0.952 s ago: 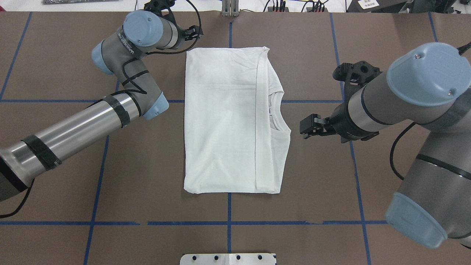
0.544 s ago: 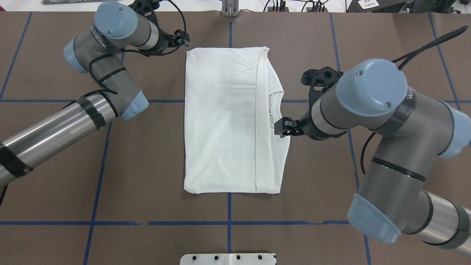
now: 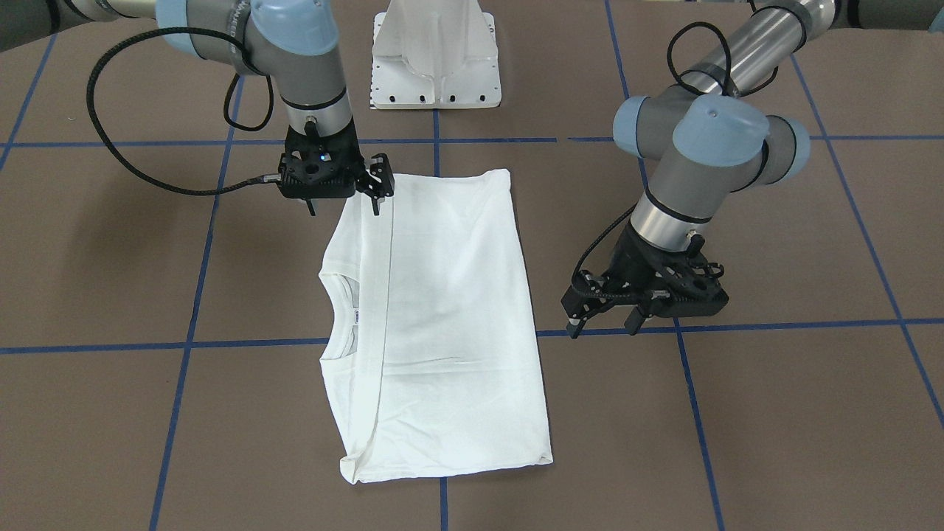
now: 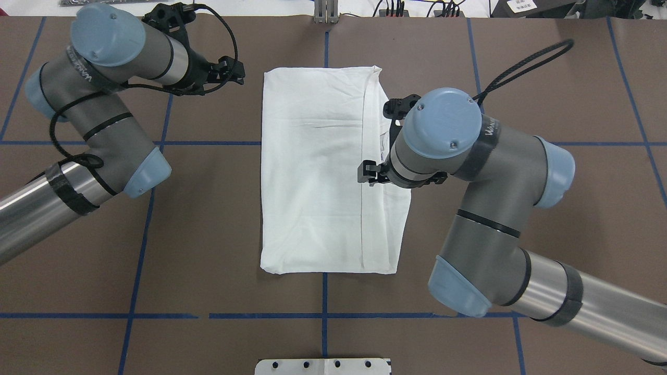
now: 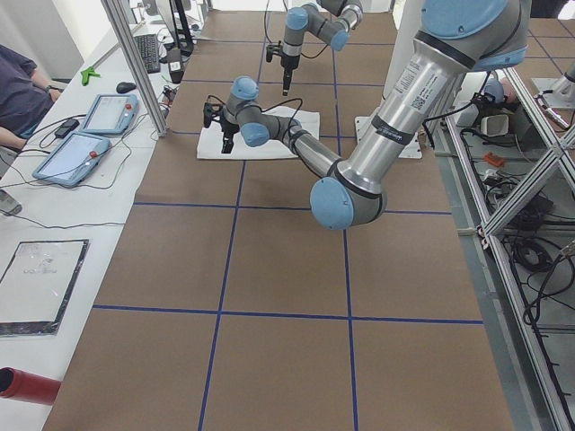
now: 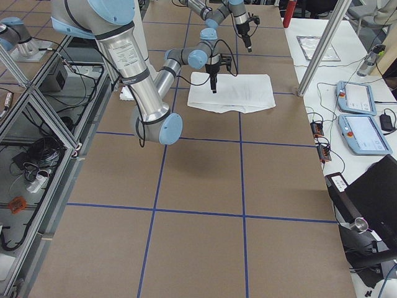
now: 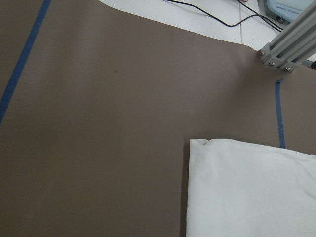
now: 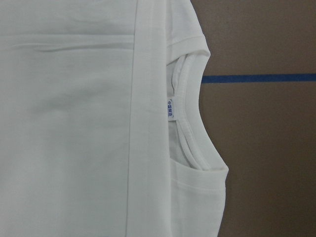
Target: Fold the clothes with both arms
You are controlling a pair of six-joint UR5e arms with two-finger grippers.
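Note:
The clothes are one white shirt [image 4: 318, 172] lying folded into a flat rectangle at the table's centre. Its ribbed neck [image 8: 190, 123] and small blue label [image 8: 170, 108] show along the right side. My right gripper [image 4: 367, 174] hovers open above the neck side and holds nothing; the front-facing view shows its fingers apart [image 3: 343, 205]. Off the cloth, my left gripper [image 4: 235, 73] stands open beside the shirt's far left corner [image 7: 197, 145], and its fingers are spread over bare table [image 3: 603, 324]. No black text shows on the upturned side.
Blue tape lines [image 4: 208, 315] divide the brown table top. The white pedestal base [image 3: 435, 66] stands at the robot's edge, and an aluminium post [image 4: 325, 13] at the far edge. Tablets [image 5: 85, 148] and a seated person [image 5: 18, 90] are beyond that edge.
My right arm has swung left from beside the shirt to over its neck side. The left gripper has drawn back to the left, away from the far corner. The shirt has not moved.

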